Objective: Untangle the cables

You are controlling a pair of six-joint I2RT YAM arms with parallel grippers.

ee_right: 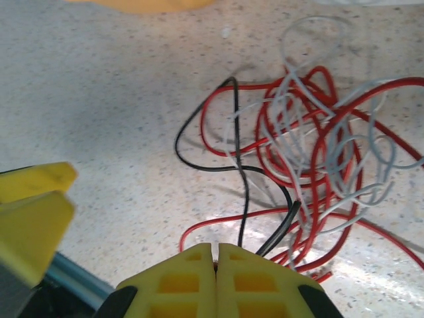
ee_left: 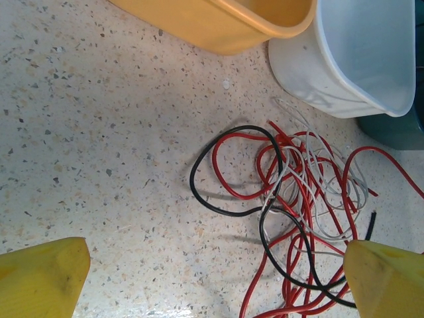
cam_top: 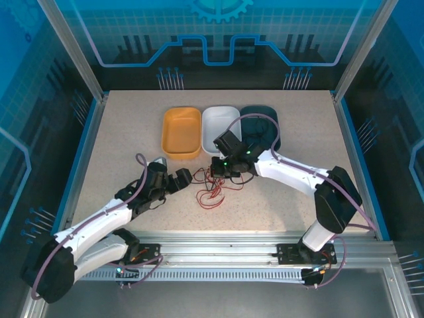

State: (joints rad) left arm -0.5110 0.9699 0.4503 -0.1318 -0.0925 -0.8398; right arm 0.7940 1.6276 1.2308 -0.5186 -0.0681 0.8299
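- The cables (cam_top: 213,190) (ee_left: 291,192) (ee_right: 311,146) lie in one knot of red, black and pale loops on the table (ee_left: 99,132). They sit at the middle of the top view, just below the white tray (cam_top: 220,129). A pull on any one strand could draw the crossings tighter, since the loops run through each other.
- A loose black loop sticks out at the left of the knot in the left wrist view (the easiest strand to free, I judge). Dragging it sideways may still haul the whole bundle along.
- The right gripper (cam_top: 222,171) (ee_right: 215,265) is clenched at the bottom centre of its own view, with black strands running down to its tips. I cannot tell whether one is pinched. If none is, a lift comes away empty; if two are, the knot rises with them.
- The left gripper (cam_top: 184,177) (ee_left: 212,285) is spread wide and holds nothing, its yellow fingers (ee_left: 40,278) in the lower corners of its view. Unless it pins the pile, nothing anchors the rest.
- The white tray and the orange tray (cam_top: 181,132) stand just above the knot, so a swept strand could snag a rim or shove a tray.
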